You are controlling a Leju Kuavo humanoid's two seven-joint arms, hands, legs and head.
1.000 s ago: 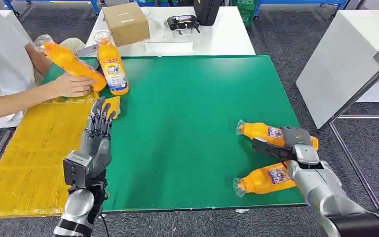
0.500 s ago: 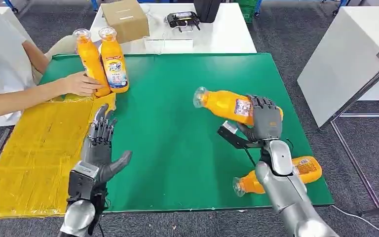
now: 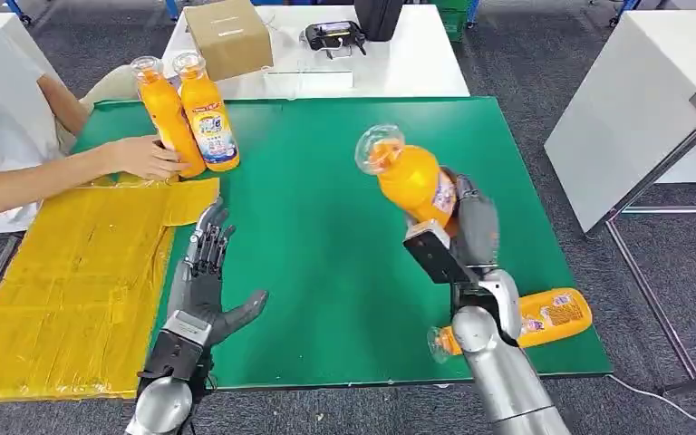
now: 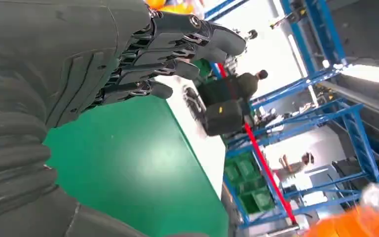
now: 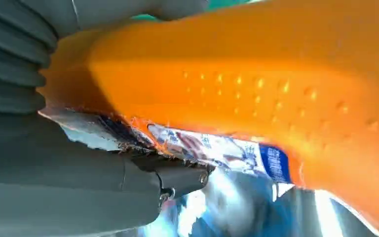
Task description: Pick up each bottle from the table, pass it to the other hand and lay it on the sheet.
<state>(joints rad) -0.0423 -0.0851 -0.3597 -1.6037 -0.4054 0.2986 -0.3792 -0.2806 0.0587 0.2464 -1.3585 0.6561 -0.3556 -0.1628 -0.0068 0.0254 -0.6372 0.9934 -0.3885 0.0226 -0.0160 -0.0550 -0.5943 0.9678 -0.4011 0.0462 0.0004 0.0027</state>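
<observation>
1. While it is lifted clear of the green table (image 3: 326,227), the orange bottle (image 3: 410,177) sits in the right hand (image 3: 469,222), tilted with its clear cap end up and toward the robot's left.
2. From the right wrist camera, the same bottle's dimpled orange side and a strip of its printed label lie against the hand's grey fingers, so the hand is clamped on it.
3. Closer to the robot, a second bottle (image 3: 544,319) lies on its side at the table's near right corner, its cap end partly hidden behind the right arm.
4. Across the table, the left hand (image 3: 201,288) is raised over the green surface beside the sheet's edge, palm toward the held bottle, fingers (image 3: 213,240) straight and apart, thumb out to the side, holding nothing.
5. Covering the left part of the table is the yellow sheet (image 3: 72,272), wrinkled and shiny.
6. At the far left corner, two bottles (image 3: 207,113) stand upright side by side; a person's hand (image 3: 145,156) grips the left one near its base.
7. Beyond the green table stands a white table (image 3: 417,63) with a cardboard box (image 3: 228,36) and a dark device (image 3: 333,38).
8. From the left wrist camera, blue shelving (image 4: 325,113) rises past the table's edge.
</observation>
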